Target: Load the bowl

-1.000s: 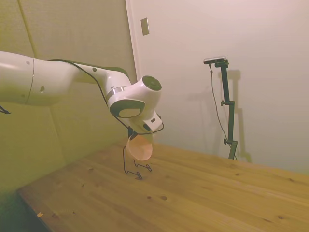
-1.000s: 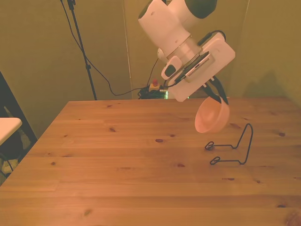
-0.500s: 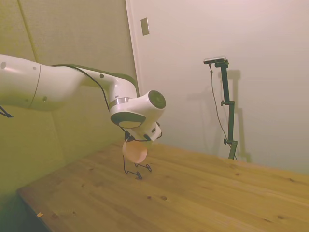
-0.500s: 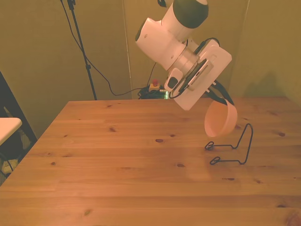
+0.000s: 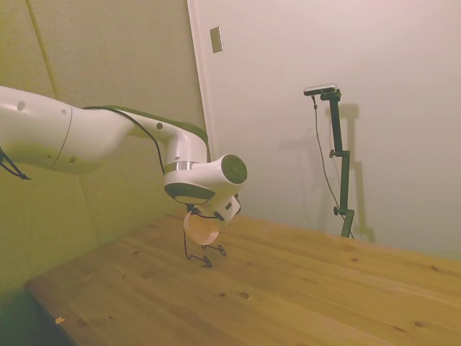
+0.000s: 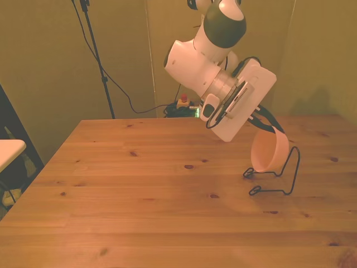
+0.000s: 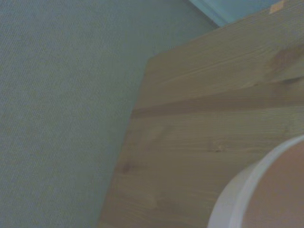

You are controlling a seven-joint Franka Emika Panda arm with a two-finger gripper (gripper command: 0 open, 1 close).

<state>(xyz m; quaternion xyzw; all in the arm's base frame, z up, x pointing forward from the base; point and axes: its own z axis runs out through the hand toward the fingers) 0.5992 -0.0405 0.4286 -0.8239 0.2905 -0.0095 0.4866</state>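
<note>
Pale peach bowl [image 6: 270, 152] tipped on edge, rim pinched in the closed claw [image 6: 266, 124], hanging just above the black wire stand [image 6: 276, 176], wooden bench [image 6: 139, 195] below.

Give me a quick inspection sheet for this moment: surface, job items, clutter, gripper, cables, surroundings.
Surface: wooden table, knotty planks, bare apart from the stand.
Job's things: pink bowl held tilted on its side, just above the black wire stand, close against its upright loop; contact cannot be told. Side view shows the bowl above the stand too.
Clutter: nothing seen.
Gripper: gripper shut on the bowl's rim, wrist angled down toward the stand.
Cables: black cable runs from a tripod pole to floor gear behind the table; a cable loops along the arm's wrist.
Surroundings: padded wall panels, a white wall with a small plate.
</note>
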